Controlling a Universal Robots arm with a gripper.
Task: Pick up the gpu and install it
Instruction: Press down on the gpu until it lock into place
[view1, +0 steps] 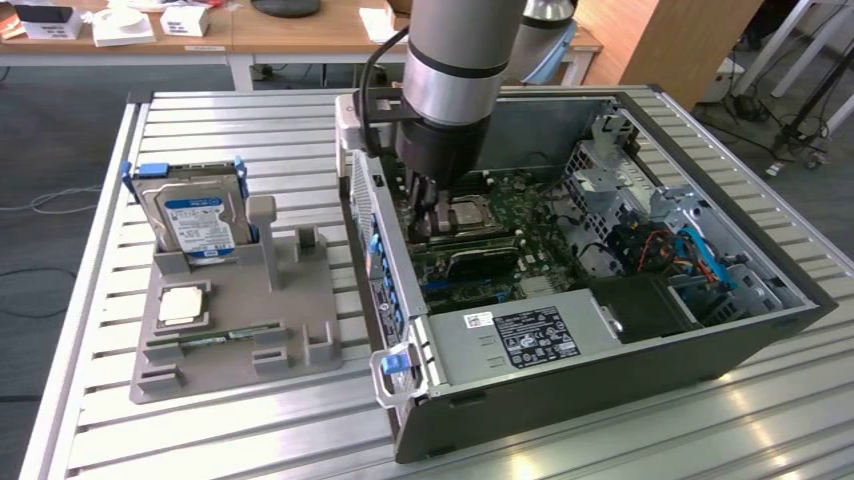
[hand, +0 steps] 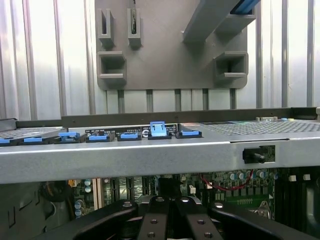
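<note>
Inside computer case (view1: 747, 330), jaws (hand: 169, 202) closed over motherboard (view1: 501, 225); exterior adds hard drive (view1: 195, 220).

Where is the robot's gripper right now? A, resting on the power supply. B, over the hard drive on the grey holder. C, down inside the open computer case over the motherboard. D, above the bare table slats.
C: the gripper reaches down inside the computer case, over the motherboard, away from the hard drive on the grey holder.

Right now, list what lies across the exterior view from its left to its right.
Hard drive in the grey holder tray → robot arm reaching down into the case → power supply → open computer case.
</note>
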